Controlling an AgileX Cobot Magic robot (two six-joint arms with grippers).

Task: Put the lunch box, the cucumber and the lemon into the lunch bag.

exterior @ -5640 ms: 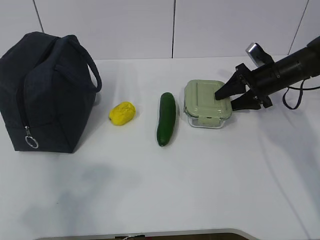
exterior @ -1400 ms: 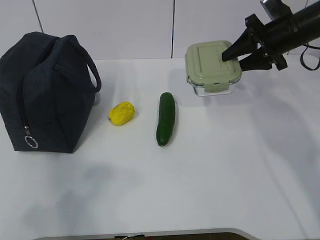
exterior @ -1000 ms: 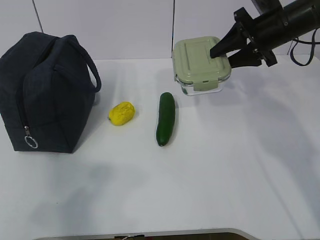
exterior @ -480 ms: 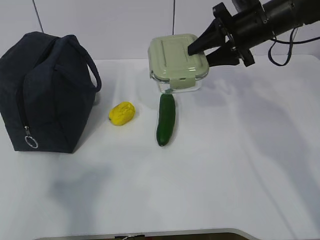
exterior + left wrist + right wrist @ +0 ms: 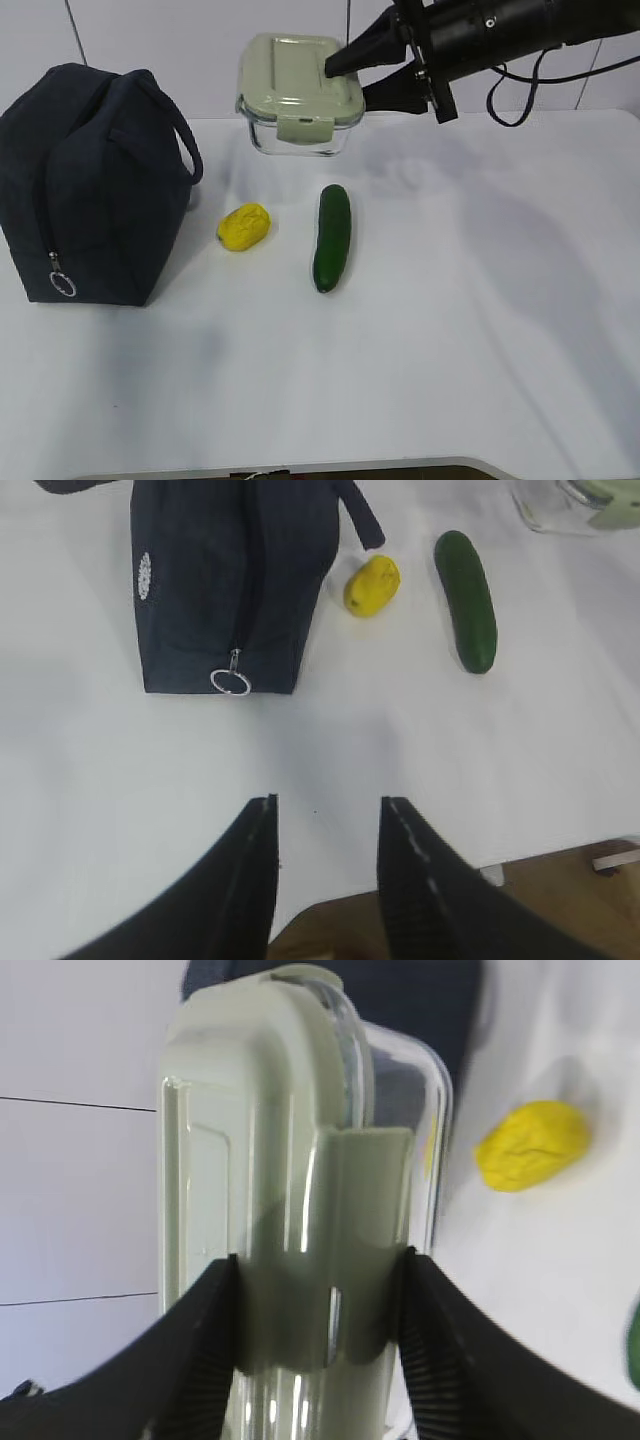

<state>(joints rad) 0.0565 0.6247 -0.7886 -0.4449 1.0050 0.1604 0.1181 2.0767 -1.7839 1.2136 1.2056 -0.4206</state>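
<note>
Gripping the box (image 5: 297, 92) by its right end, the right pincer (image 5: 345, 82) has it up off the counter (image 5: 450, 330) near the top centre of the exterior view, lid up and roughly level. One black finger (image 5: 362, 58) lies on the sage lid, the other sits under its rim, so the jaws stand partly apart, clamped on the lid's edge. In the right wrist view the lid and clip fill the frame between two ribbed pads (image 5: 205, 1350), the bag's dark cloth behind the box.

Down on the counter, the lemon (image 5: 244, 226) sits left of centre, and the cucumber (image 5: 332, 237) lies just to its right, running top to bottom of the frame, the two apart. The navy bag (image 5: 90, 185) stands at the far left, ring pull (image 5: 63, 284) hanging low on its near end, one looped handle (image 5: 185, 145) arching toward the lemon; the zipper looks closed.

The left pincer (image 5: 325, 825) hangs at the bottom of its wrist view, jaws partly open and holding nothing, well short of the bag.
</note>
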